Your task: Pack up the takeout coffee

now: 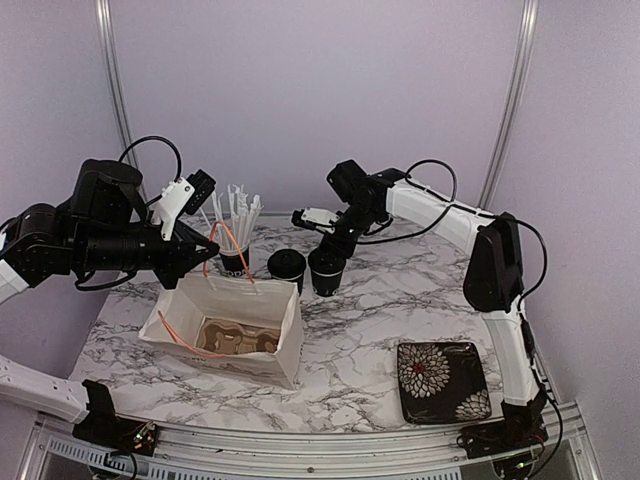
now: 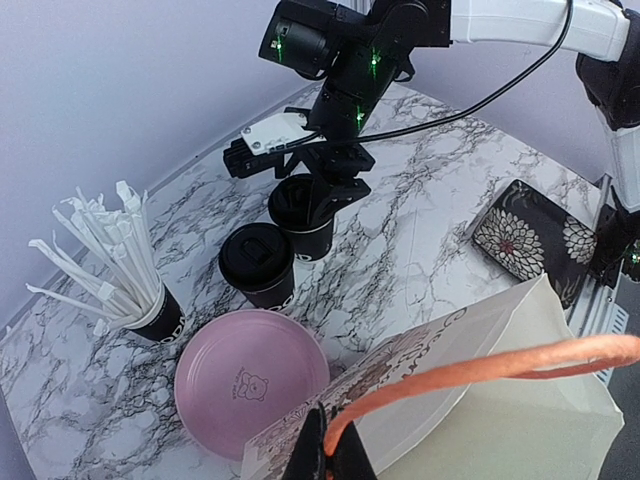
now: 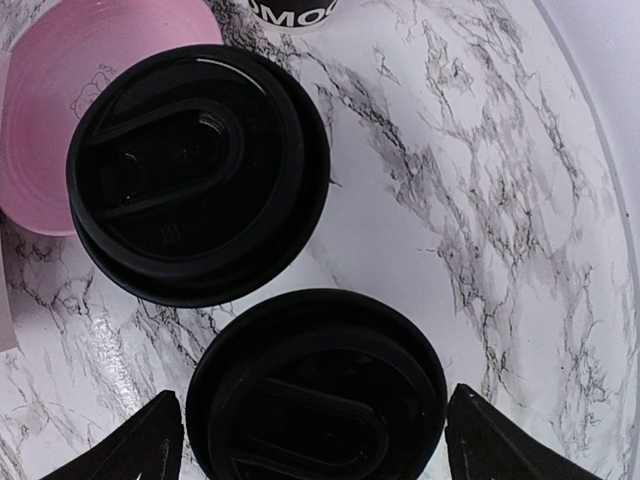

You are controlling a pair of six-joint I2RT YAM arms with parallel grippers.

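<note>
Two lidded coffee cups [image 1: 287,266], one cup of white sticks [image 1: 233,255], one pink plate [image 2: 250,385], one paper bag [image 1: 285,330] — one pulp carrier [image 1: 235,338] inside — one dark floral plate [image 1: 442,380], one counter [image 1: 400,300].

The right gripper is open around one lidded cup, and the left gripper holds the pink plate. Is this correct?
No. The left gripper holds the bag's orange handle, not the pink plate; the left wrist view shows it. The right gripper is indeed open around one lidded cup.
</note>
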